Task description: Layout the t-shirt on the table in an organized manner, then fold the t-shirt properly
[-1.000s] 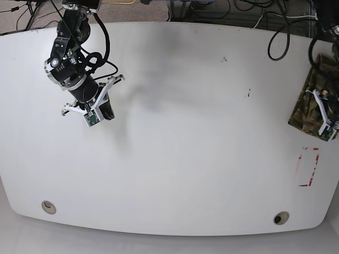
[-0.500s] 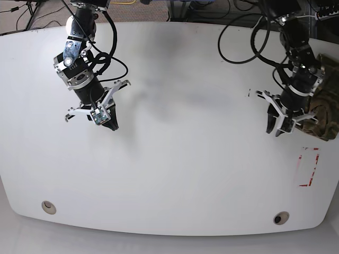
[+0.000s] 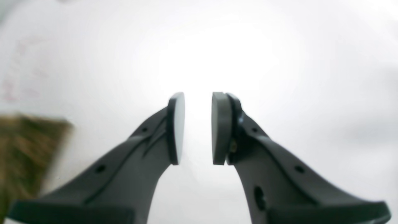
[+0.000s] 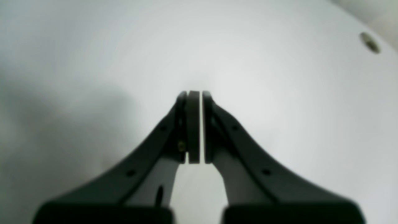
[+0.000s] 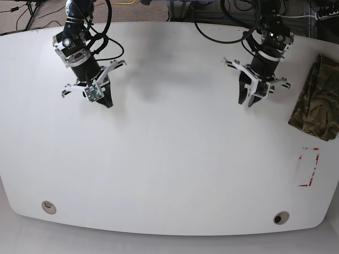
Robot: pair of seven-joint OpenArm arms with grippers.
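The t-shirt (image 5: 317,100) lies as a folded camouflage bundle at the right edge of the table (image 5: 175,159); in the left wrist view it is a blurred olive patch, the t-shirt (image 3: 25,149), at the far left. My left gripper (image 5: 246,101) hovers over the back right of the table, well left of the shirt. Its jaws (image 3: 198,99) stand a little apart with only white tabletop between them. My right gripper (image 5: 106,101) hangs over the back left, and in the right wrist view the right gripper (image 4: 196,93) is shut on nothing.
A red-outlined rectangle (image 5: 309,166) is marked near the right front. Two round grommets sit near the front edge, one left (image 5: 48,207) and one right (image 5: 281,217); one grommet (image 4: 370,42) shows in the right wrist view. Cables hang behind the table's back edge.
My left arm has pulled away from the t-shirt, moving left and toward the back; the shirt stays at the right edge. My right arm has shifted slightly toward the back.
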